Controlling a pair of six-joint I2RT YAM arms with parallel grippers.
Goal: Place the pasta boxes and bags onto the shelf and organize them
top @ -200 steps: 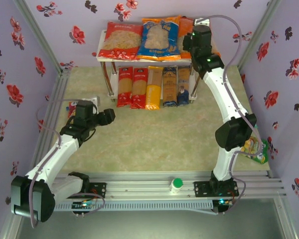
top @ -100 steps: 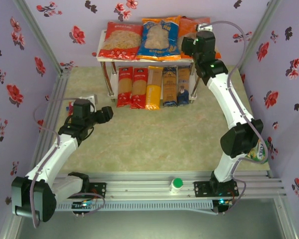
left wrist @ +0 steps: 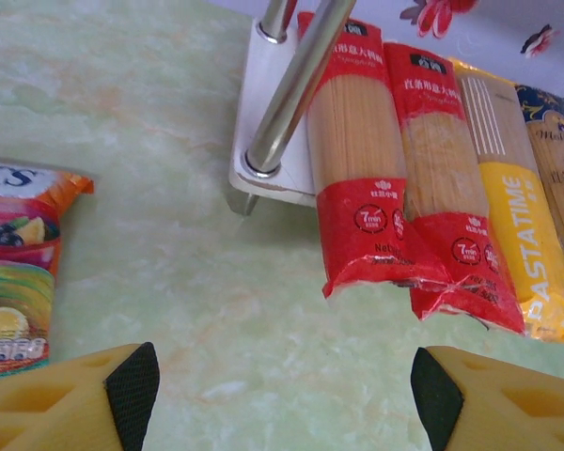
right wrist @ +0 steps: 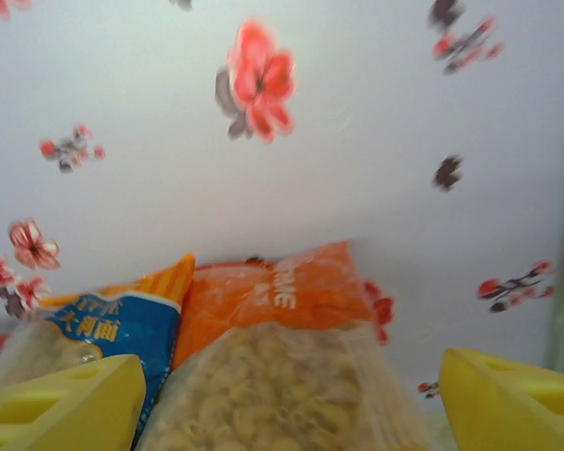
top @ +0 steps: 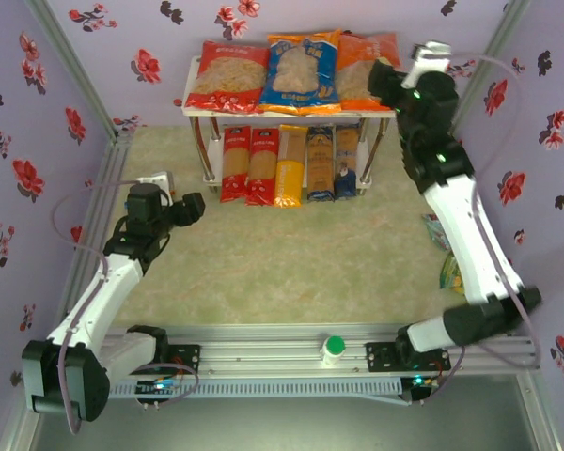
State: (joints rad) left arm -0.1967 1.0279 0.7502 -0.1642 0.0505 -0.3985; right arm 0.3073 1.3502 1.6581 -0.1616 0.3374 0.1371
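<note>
left gripper (left wrist: 284, 390): jaws apart, open table (left wrist: 216, 310) ahead | right gripper (right wrist: 291, 399): jaws apart, at orange bag (right wrist: 282, 291) edge

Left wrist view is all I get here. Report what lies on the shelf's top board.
Observer: Three bags lie side by side on the top board: a red bag, a blue bag and an orange bag.
Operator: Give me the right gripper's position.
Observer: The right gripper hangs over the orange bag's right part, its fingers wide apart.
Operator: Now describe the table's right side.
Observer: A small teal packet lies on the table there, partly hidden by the right arm.
</note>
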